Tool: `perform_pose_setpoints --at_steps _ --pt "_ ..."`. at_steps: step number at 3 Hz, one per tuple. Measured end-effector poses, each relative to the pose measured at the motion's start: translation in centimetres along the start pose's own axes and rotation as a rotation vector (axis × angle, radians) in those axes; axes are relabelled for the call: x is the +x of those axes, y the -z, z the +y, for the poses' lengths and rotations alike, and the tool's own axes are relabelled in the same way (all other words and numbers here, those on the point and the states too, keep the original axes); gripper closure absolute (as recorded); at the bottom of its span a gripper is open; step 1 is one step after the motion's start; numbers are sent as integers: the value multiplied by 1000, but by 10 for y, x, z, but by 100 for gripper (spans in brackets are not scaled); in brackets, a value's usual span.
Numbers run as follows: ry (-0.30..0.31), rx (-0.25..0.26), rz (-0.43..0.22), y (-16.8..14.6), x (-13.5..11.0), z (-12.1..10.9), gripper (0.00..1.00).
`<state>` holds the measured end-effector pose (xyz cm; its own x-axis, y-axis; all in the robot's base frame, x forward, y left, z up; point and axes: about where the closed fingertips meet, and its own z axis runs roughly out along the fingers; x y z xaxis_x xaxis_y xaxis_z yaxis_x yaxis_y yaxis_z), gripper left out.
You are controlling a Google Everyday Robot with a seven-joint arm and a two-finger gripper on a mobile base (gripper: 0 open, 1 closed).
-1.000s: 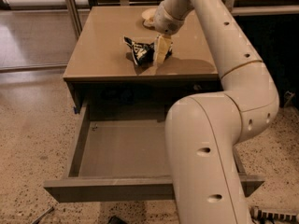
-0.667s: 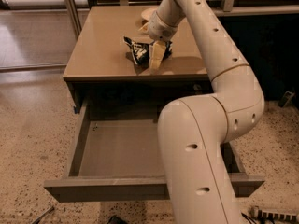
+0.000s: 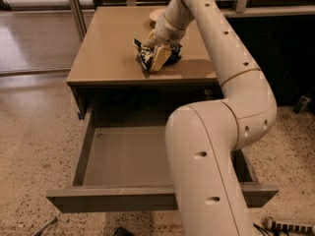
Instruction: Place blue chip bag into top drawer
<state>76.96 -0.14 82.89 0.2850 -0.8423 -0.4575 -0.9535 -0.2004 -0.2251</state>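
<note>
The blue chip bag [image 3: 144, 56] lies crumpled on the tan cabinet top [image 3: 108, 48], near its front edge. My gripper [image 3: 159, 58] reaches down from the arm onto the bag and covers its middle; dark foil shows on both sides of it. The top drawer [image 3: 123, 201] is pulled wide open below the cabinet top, and its grey floor [image 3: 128, 156] holds nothing. My arm's big lower links stand in front of the drawer's right part and hide it.
A round cream bowl [image 3: 156, 14] sits at the back of the cabinet top, partly behind my arm. A metal post [image 3: 75, 6] rises at the back left. Speckled floor [image 3: 34, 146] lies to the left of the drawer.
My gripper has moved left and down from beside the bag's right edge to over the bag. The bag and the drawer have not moved.
</note>
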Motion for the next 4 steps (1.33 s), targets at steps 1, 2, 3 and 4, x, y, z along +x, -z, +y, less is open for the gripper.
perform_pose_setpoints --at_steps 1,2,3,4 --pt "0 0 0 0 0 0 65" --pt "0 0 0 0 0 0 88" --pt "0 0 0 0 0 0 100" --pt "0 0 0 0 0 0 100"
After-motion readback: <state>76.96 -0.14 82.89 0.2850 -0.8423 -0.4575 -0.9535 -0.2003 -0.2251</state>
